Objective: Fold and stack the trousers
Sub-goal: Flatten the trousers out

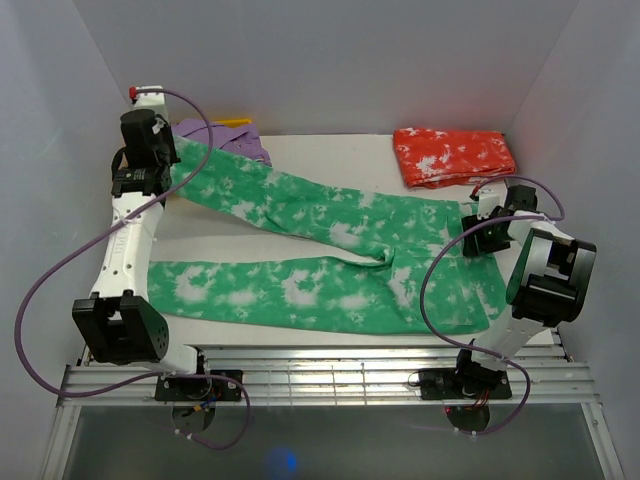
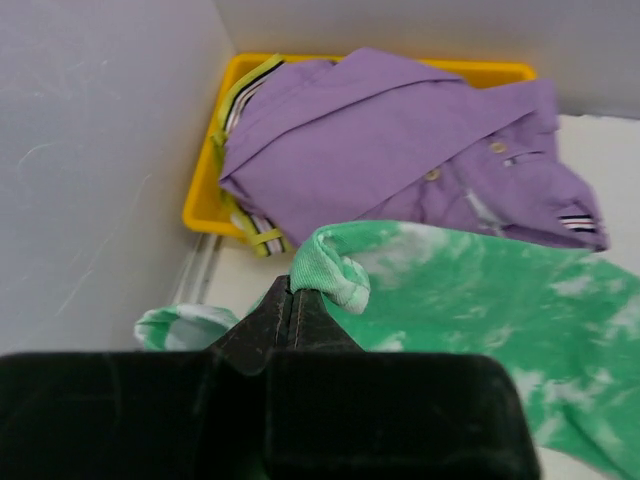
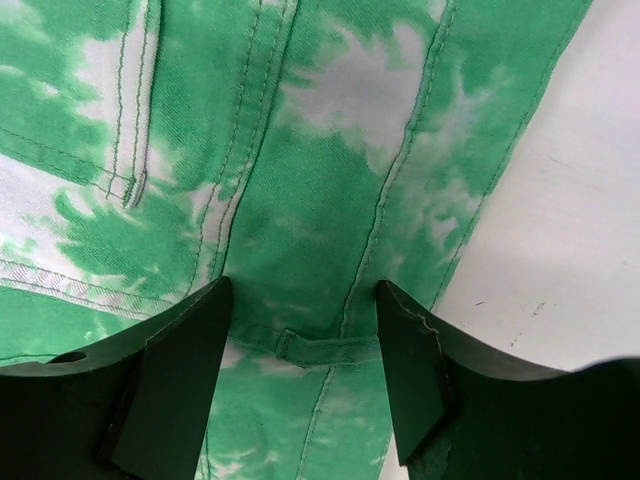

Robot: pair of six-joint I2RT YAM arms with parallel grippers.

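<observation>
Top external view: two pairs of trousers on the tabletop (image 1: pixel 330 160), green trousers (image 1: pixel 330 255) spread across the middle, red-orange trousers (image 1: pixel 452 155) folded far right. At far left, the left pincer (image 2: pixel 291 292) is clenched on a green cuff (image 2: pixel 332 265); the right pincer (image 3: pixel 302 295) gapes over the green waistband (image 3: pixel 320 352).

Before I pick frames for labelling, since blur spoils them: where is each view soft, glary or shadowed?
Top external: even soft light, faint shadows, one blue glint on the glossy front panel. Left wrist: the left gripper is a dark blur up close; the cuff of the green trousers and the purple shirt look fairly sharp. Right wrist: trouser stitching is crisp, the dark jaws slightly soft.
</observation>
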